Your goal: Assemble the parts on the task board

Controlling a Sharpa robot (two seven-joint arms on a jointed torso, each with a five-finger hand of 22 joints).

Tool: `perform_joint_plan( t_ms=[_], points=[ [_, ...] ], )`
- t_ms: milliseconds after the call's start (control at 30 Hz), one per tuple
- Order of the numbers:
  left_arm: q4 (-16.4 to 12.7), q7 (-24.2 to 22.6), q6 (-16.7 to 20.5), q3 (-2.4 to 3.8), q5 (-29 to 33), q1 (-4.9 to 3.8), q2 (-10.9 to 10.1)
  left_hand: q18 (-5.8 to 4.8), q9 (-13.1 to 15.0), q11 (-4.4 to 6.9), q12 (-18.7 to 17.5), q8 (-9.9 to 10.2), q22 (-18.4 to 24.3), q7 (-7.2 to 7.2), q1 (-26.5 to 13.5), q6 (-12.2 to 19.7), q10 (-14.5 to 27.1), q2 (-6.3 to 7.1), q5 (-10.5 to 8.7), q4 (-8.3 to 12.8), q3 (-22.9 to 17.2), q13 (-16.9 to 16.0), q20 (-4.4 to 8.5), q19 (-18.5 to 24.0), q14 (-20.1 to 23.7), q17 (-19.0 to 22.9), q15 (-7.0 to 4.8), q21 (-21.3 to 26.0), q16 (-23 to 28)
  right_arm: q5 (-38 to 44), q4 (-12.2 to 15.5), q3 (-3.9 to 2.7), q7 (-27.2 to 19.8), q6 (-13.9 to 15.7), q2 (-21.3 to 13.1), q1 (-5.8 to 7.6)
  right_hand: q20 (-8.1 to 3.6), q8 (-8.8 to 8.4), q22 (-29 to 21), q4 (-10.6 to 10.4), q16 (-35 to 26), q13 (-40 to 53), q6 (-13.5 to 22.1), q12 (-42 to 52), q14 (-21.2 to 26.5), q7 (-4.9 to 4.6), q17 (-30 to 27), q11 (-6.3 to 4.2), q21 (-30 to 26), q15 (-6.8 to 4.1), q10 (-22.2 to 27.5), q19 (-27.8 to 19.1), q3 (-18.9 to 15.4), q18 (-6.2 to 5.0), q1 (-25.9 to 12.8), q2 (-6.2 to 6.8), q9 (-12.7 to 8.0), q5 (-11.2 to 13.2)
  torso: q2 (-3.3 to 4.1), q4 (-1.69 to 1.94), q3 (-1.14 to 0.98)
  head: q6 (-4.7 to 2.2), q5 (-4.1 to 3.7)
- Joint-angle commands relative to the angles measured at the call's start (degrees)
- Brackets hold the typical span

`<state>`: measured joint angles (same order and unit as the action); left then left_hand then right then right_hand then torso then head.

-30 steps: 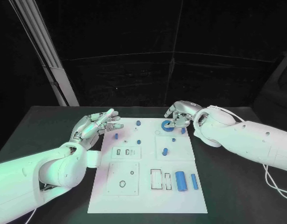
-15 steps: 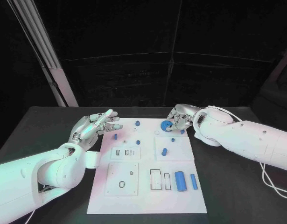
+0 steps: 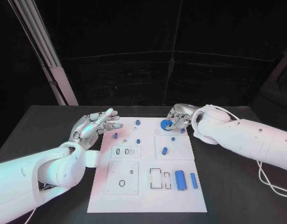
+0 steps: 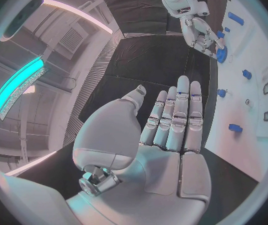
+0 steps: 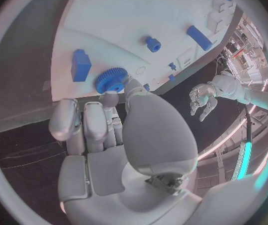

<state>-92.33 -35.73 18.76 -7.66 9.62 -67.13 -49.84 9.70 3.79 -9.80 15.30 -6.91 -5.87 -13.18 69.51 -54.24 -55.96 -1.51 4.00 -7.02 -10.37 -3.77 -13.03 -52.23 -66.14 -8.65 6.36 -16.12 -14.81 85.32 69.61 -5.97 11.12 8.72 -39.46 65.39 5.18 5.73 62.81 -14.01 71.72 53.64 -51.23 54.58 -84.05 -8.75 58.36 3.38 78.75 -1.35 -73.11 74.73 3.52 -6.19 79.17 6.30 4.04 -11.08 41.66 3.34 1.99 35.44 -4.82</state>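
The white task board (image 3: 146, 196) lies in the middle of the black table. My right hand (image 3: 179, 116) hovers over its far right corner and pinches a blue gear (image 3: 165, 124) between thumb and fingertips (image 5: 109, 99). The gear (image 5: 112, 80) sits low over the board beside a blue block (image 5: 80, 65). My left hand (image 3: 96, 123) hangs over the board's far left edge, fingers straight and apart, holding nothing; the left wrist view shows its empty palm (image 4: 165, 140) and the right hand (image 4: 199, 30) with the gear (image 4: 221, 53) across the board.
Several small blue pegs (image 3: 138, 122) stand on the board's far half, and an oval piece (image 3: 164, 150) lies mid-board. A thick blue cylinder (image 3: 180, 179) and a thin one (image 3: 193, 180) lie near the front right. Empty slots (image 3: 122, 183) mark the front left. A white cable (image 3: 278, 189) trails at the right.
The right hand has settled slightly lower and closer round the gear. The left hand has hardly moved.
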Motion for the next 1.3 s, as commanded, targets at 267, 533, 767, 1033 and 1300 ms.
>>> perform_joint_plan(
  t_ms=[267,533,767,1033,1300],
  points=[
    [0.0,0.1,-1.4,0.05,0.0,-0.08,0.1,0.85,0.0,0.04,-0.4,0.2,0.1,-0.07,0.3,0.4,0.3,-0.13,0.12,0.4,0.1,0.1,-0.07,-0.5,-0.2,-0.1,0.12,0.3,0.1,3.0,-0.3,0.03,1.0,-1.0,0.4,0.05,-0.37,2.4,3.9,1.4,1.8,10.5,-3.8,10.2,-1.4,0.73,1.8,-0.55,2.1,-0.22,-4.1,2.3,0.9,1.47,2.9,-2.26,0.5,0.1,0.19,-0.2,-0.08,-0.07,0.12],
    [0.1,0.2,-1.5,0.05,0.0,-0.08,0.1,0.85,0.0,0.04,-0.4,0.2,0.1,-0.07,0.3,0.4,0.3,-0.13,0.12,0.4,0.1,0.1,-0.07,-0.5,-0.2,-0.1,0.12,0.3,0.1,7.3,0.2,0.03,1.3,0.1,0.8,0.04,-0.8,4.0,7.2,4.0,2.9,19.7,-7.4,19.3,-1.6,1.56,3.0,-1.26,3.7,-0.73,-8.4,3.9,3.7,2.07,4.9,-3.64,1.0,2.7,0.27,-0.17,-0.1,-0.05,0.14],
    [0.1,0.2,-1.5,0.04,0.0,-0.08,0.1,0.85,0.0,0.03,-0.4,0.2,0.1,-0.08,0.3,0.4,0.3,-0.12,0.1,0.4,0.1,0.1,-0.07,-0.5,-0.2,-0.1,0.13,0.4,0.1,8.8,2.7,0.03,0.8,4.6,0.7,0.02,-1.11,4.15,8.7,4.4,3.5,21.8,-8.3,21.1,-1.7,1.92,3.7,-1.57,4.4,-1.01,-9.2,4.7,4.8,2.36,4.2,-3.77,1.2,1.9,0.31,-0.26,-0.12,-0.3,0.3],
    [0.1,0.2,-1.6,0.04,0.0,-0.08,0.1,0.85,0.0,0.03,-0.4,0.2,0.1,-0.08,0.3,0.4,0.3,-0.12,0.1,0.4,0.1,0.1,-0.07,-0.5,-0.2,-0.1,0.13,0.4,0.1,10.6,7.0,0.03,0.5,10.3,1.4,0.01,-1.17,3.69,10.1,4.4,4.0,22.4,-8.4,21.5,-1.7,1.92,4.0,-1.57,5.0,-1.03,-9.3,5.4,5.8,2.63,2.8,-3.35,1.1,-0.5,0.37,-0.23,-0.1,-0.4,0.53],
    [0.1,0.2,-1.6,0.04,0.0,-0.08,0.3,0.84,0.0,0.02,-0.4,0.2,0.1,-0.09,0.4,0.5,0.3,-0.12,0.1,0.4,0.0,0.1,-0.07,-0.5,-0.2,-0.1,0.14,0.4,0.1,13.5,6.8,0.04,0.7,12.0,5.3,0.02,-1.16,3.52,10.9,4.5,4.0,22.5,-8.3,21.5,-1.7,1.89,3.9,-1.55,5.3,-1.02,-9.2,5.8,6.2,2.77,2.5,-3.24,1.1,-1.2,0.48,-0.21,-0.08,-0.4,0.75]
  ],
)
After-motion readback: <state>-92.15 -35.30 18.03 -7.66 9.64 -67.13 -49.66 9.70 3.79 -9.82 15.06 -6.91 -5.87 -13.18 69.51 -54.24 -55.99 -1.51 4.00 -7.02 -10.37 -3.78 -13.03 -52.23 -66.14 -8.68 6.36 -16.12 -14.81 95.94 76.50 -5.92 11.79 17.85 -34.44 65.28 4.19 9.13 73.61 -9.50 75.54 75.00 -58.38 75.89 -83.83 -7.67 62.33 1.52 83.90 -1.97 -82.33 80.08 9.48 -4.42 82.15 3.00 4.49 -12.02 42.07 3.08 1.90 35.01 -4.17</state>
